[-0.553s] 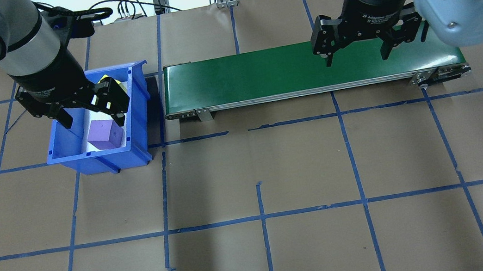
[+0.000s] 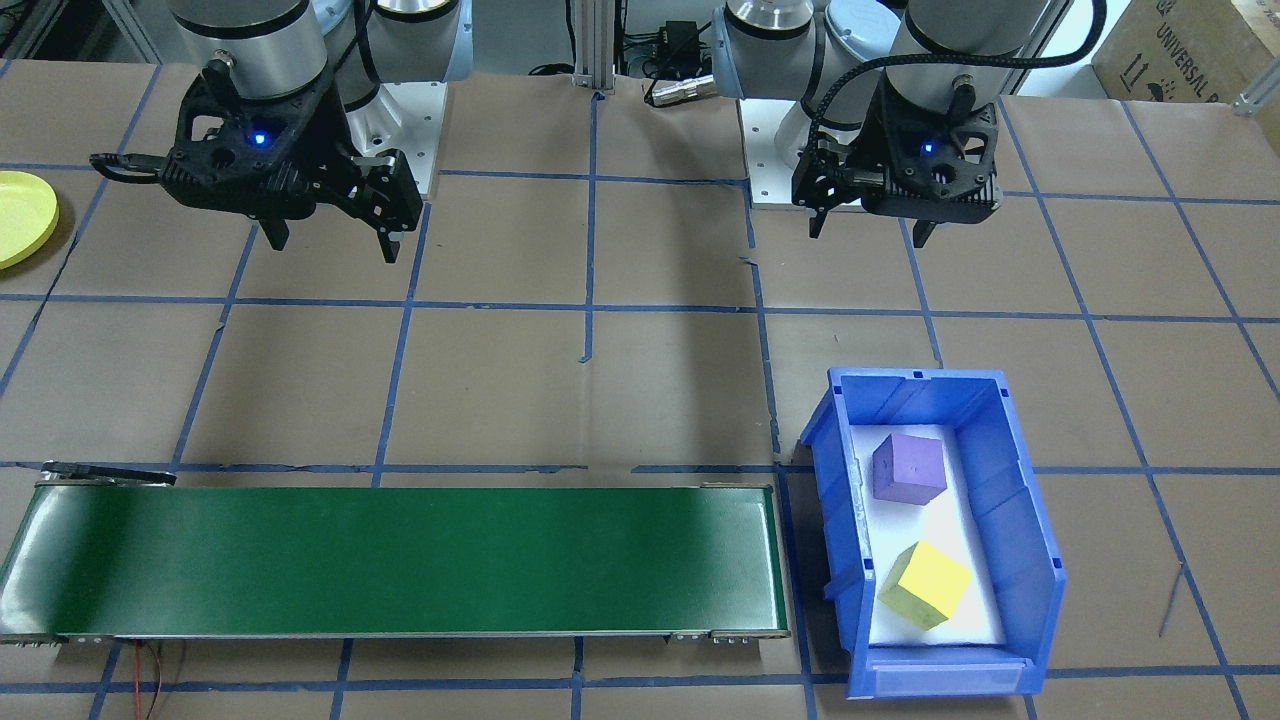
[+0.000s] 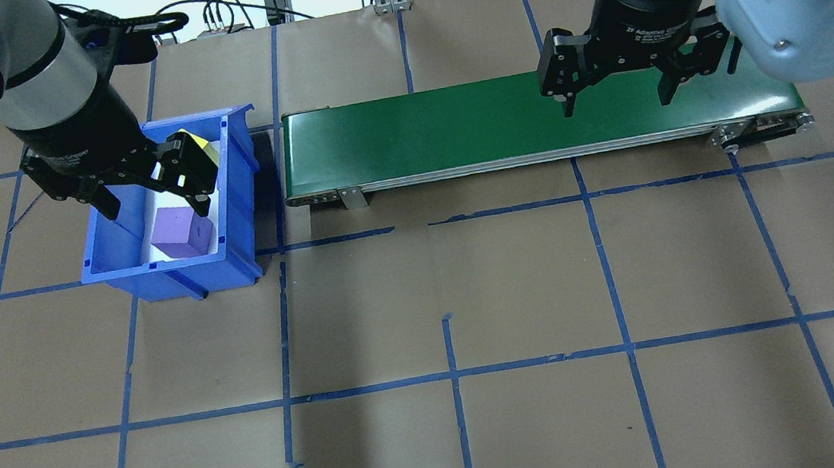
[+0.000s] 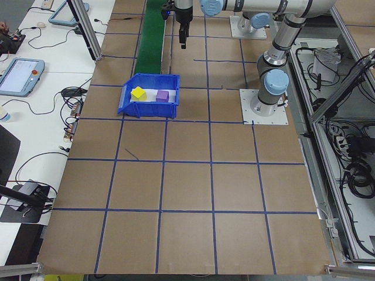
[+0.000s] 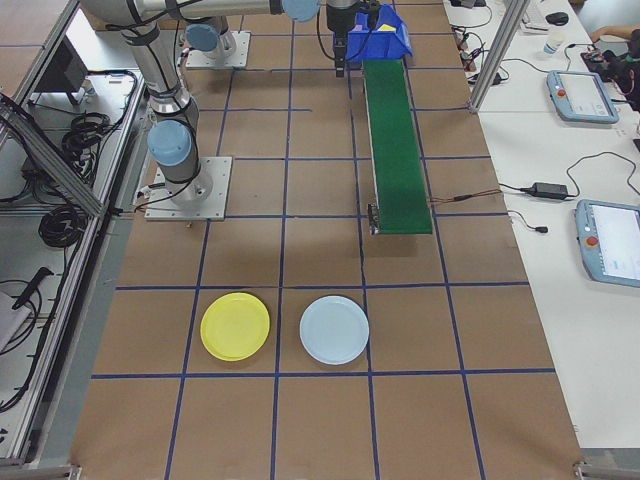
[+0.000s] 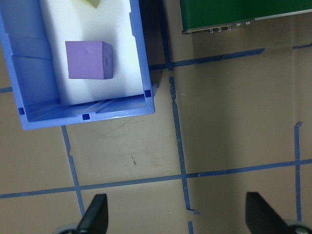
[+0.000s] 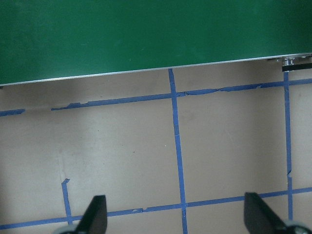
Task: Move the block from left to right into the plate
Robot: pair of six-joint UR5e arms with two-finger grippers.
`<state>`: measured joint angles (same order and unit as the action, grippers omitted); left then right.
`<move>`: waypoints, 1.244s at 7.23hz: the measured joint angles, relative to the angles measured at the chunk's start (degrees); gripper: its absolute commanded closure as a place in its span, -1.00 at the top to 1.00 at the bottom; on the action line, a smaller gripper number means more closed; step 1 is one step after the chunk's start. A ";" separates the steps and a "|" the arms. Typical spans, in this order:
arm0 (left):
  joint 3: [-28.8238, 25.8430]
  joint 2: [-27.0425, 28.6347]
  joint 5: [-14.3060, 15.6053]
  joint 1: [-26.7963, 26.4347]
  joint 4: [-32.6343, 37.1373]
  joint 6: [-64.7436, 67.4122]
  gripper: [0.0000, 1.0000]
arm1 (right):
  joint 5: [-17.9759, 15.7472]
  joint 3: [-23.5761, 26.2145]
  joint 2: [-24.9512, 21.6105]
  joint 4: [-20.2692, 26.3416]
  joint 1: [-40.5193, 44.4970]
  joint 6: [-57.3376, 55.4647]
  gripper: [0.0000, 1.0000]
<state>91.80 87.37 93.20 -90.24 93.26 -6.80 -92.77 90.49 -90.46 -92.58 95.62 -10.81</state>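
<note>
A purple block (image 2: 908, 467) and a yellow block (image 2: 925, 585) lie in the blue bin (image 2: 1030, 520). Overhead, my left gripper (image 3: 156, 212) hangs open above bare table on my side of the bin, and partly hides the yellow block (image 3: 200, 143). The left wrist view shows the purple block (image 6: 89, 59) apart from the open fingers (image 6: 95, 214). My right gripper (image 3: 616, 107) is open and empty above bare table beside the green conveyor (image 3: 451, 129). The yellow plate (image 5: 235, 326) lies on the table far beyond the conveyor's right end; its edge shows as the plate (image 2: 20, 215) in the front view.
A light blue plate (image 5: 334, 330) lies next to the yellow one. The conveyor (image 2: 400, 560) runs from beside the bin toward the right arm's side. Brown paper with a blue tape grid covers the table (image 3: 442, 303). Cables and pendants lie past the far edge.
My left gripper has barely moved, still open. The right arm and both blocks have not moved.
</note>
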 measured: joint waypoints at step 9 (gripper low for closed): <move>0.38 15.98 0.10 11.40 -18.01 -11.21 1.00 | -0.15 0.73 -0.14 -0.15 0.00 0.00 1.00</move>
<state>92.19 103.35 93.30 -78.85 75.25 -18.01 -92.92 91.22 -90.60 -92.72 95.62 -10.81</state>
